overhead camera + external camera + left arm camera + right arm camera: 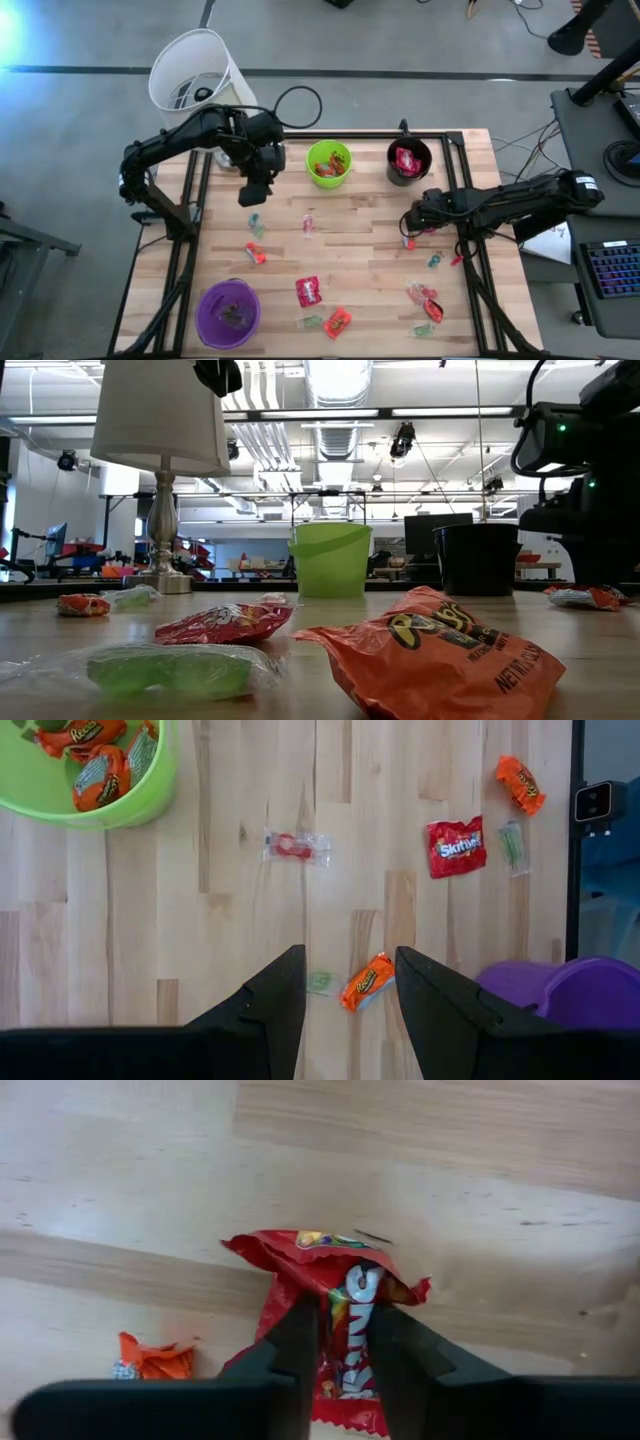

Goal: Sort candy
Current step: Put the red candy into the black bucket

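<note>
Right claw (343,1342) pinches a red candy packet (335,1285) on the bench (360,215), near the black cup (408,162); it seems not lifted. Left claw (347,982) hangs open above an orange candy (366,982), between the green cup (329,163) and purple cup (229,312).

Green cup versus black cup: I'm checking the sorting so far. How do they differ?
The green cup holds orange wrapped candy; the black cup holds red candy. The green cup stands nearer the left arm's claw, the black nearer the right claw. Both stand upright along the table's far edge.
</note>
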Tool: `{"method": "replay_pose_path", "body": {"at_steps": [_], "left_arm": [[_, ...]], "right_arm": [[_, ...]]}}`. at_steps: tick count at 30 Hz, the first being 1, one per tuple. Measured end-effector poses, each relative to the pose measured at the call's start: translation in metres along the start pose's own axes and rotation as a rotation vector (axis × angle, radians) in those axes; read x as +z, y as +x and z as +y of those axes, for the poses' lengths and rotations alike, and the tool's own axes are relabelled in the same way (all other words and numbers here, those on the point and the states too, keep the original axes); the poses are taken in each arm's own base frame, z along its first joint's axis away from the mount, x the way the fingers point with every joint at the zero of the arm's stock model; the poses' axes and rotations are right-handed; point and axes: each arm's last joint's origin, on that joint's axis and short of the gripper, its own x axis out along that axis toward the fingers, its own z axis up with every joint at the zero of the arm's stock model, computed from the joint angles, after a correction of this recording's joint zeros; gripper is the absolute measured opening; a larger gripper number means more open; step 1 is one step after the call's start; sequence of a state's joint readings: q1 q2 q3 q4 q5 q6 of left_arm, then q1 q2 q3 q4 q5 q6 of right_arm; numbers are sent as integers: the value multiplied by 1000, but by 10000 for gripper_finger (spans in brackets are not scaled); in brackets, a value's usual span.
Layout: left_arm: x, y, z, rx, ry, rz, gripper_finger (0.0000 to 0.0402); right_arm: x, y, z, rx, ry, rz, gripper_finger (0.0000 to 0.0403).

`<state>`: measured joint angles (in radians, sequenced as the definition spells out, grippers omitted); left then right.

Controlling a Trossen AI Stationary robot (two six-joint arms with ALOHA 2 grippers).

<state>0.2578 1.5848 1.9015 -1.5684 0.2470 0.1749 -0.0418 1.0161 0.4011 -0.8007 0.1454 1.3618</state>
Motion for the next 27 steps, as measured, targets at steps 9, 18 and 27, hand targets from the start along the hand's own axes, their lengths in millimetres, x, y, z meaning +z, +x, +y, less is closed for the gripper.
{"method": "replay_pose_path", "body": {"at_steps": [9, 18, 27], "left_arm": [[0, 0, 0, 0, -1, 2, 137], [0, 0, 0, 0, -1, 2, 137], [0, 0, 0, -1, -1, 3, 137]], "right_arm": [[3, -12, 9, 48, -17, 8, 11], [13, -45, 32, 152, -54, -23, 10], [28, -94, 52, 236, -97, -171, 9]]}}
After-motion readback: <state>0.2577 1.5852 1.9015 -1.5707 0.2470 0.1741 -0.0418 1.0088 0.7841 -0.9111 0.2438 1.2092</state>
